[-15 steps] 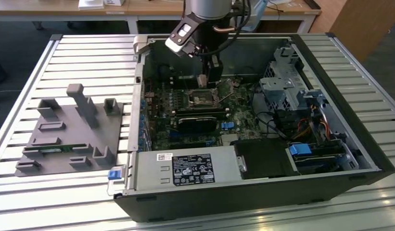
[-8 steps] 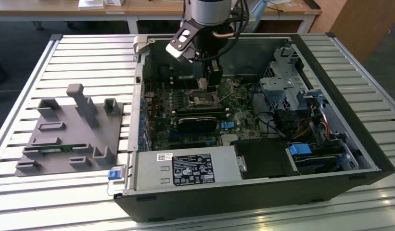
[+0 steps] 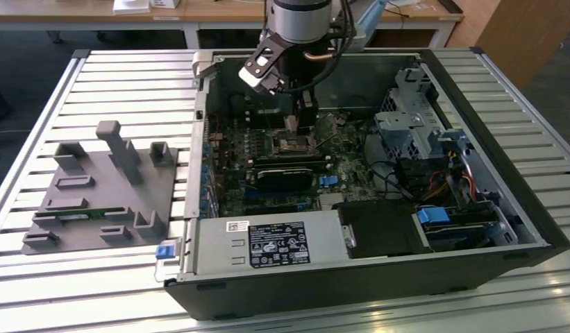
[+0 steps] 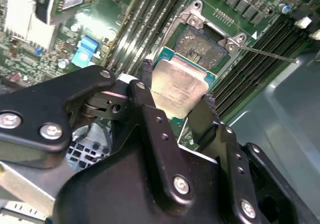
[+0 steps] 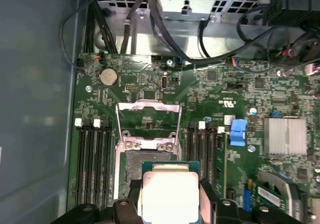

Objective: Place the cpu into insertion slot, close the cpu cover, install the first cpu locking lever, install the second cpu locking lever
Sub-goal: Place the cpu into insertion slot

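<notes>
Silver-topped cpu pinched at its edges by your gripper, fingers closed on it near the insertion slot; probably light, stiff, fragile underneath

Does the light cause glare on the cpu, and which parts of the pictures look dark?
In the first wrist view the cpu glares almost white; in the second wrist view the cpu shows only a soft sheen; in the exterior view the inside of the case is dim beside the bright slatted table.
</notes>
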`<state>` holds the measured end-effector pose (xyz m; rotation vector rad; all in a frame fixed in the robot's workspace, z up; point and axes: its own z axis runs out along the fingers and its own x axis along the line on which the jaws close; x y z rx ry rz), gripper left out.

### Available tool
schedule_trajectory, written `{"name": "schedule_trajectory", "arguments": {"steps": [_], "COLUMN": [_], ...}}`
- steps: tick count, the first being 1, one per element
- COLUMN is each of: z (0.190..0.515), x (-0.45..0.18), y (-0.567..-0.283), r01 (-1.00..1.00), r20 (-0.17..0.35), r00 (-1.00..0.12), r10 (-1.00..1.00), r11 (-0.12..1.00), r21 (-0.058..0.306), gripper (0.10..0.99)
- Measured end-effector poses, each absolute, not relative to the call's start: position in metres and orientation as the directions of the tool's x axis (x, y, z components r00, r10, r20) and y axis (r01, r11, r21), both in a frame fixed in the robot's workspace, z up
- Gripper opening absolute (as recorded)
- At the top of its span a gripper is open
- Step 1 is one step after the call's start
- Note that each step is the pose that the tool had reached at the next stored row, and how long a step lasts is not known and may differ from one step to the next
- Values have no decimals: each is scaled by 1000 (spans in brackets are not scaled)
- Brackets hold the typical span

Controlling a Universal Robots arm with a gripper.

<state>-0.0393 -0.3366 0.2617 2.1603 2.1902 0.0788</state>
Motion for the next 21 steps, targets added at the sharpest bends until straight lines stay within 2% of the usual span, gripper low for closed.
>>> {"name": "schedule_trajectory", "arguments": {"steps": [9,21], "z": [246,233], "x": [-41,-41], "y": [-324,-323], "r01": [997,996], "r20": [-10,-10], "r00": [-17,-39], "r10": [1000,999], "r11": [18,40], "r21": [81,81], "gripper": [537,537]}}
